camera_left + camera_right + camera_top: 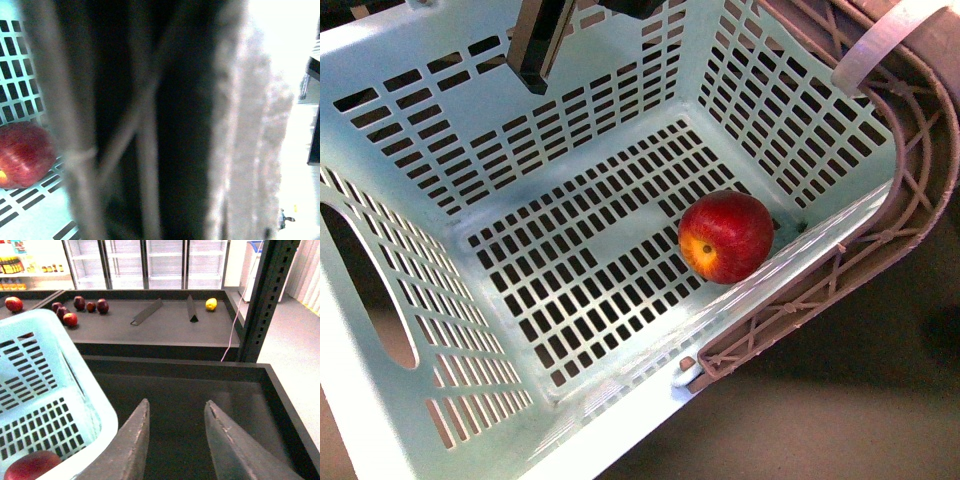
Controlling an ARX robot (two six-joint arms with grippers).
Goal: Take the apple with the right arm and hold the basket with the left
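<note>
The red apple [725,237] with its yellow-orange patch lies on the slotted floor of the pale aqua basket [410,130], against the wall beside the brown lattice handle [880,250]. The handle [145,125] fills the left wrist view close up and blurred; my left gripper is shut on it, with its fingers hidden. The apple [22,155] shows past the handle. My right gripper [177,402] is open and empty, outside the basket [40,340] beside its rim, over a dark bin. The apple [32,465] shows low inside the basket.
A dark empty bin [200,385] lies under the right gripper. Behind it a shelf holds several dark red fruits [75,307], a yellow fruit [211,304] and two dividers [146,312]. A black upright post [265,295] stands to one side. A dark arm part [535,50] shows over the basket's far wall.
</note>
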